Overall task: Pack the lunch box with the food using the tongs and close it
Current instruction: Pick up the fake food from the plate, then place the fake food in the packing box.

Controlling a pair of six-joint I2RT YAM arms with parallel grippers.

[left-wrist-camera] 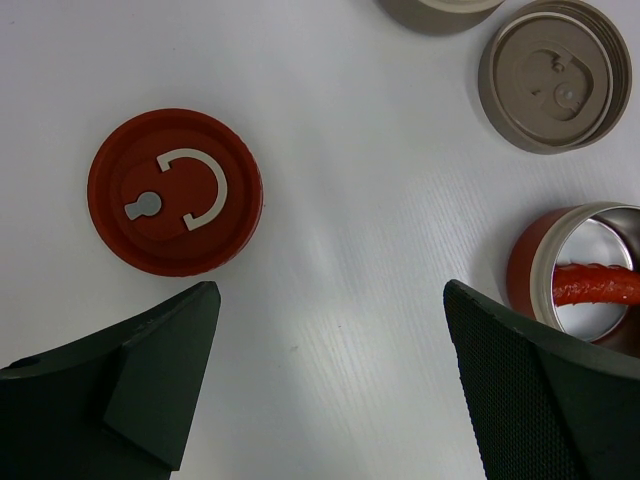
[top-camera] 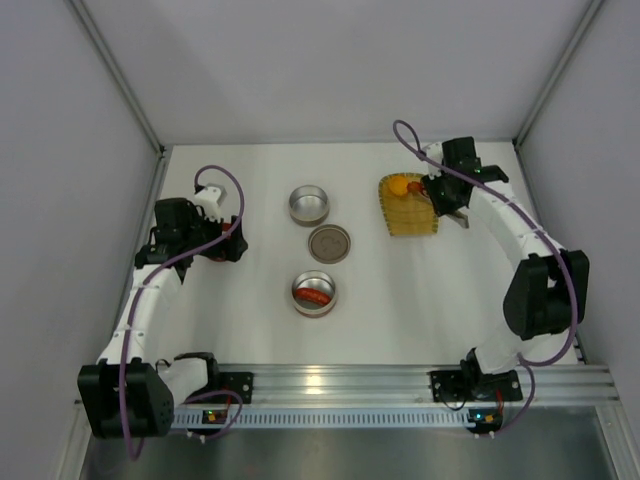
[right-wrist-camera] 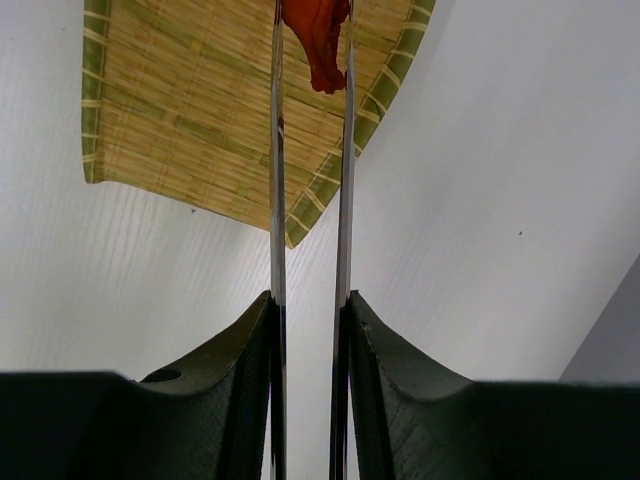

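My right gripper point(right-wrist-camera: 310, 295) is shut on the slim silver tongs point(right-wrist-camera: 277, 150), one arm against each finger. The tongs' tips pinch a glossy red sausage piece point(right-wrist-camera: 318, 35) above the woven yellow tray point(right-wrist-camera: 190, 110). From above, the right gripper point(top-camera: 440, 195) hangs over the tray point(top-camera: 410, 222), where a round orange piece point(top-camera: 397, 186) lies. The lunch box, a round red-sided tin point(top-camera: 315, 293), holds another red sausage piece point(left-wrist-camera: 595, 285). My left gripper point(left-wrist-camera: 330, 300) is open over a red lid point(left-wrist-camera: 175, 190).
An empty steel tin point(top-camera: 308, 204) stands at the back centre. A grey-brown lid point(top-camera: 329, 243) lies between the two tins, also seen in the left wrist view point(left-wrist-camera: 555, 75). White walls close off the table on three sides.
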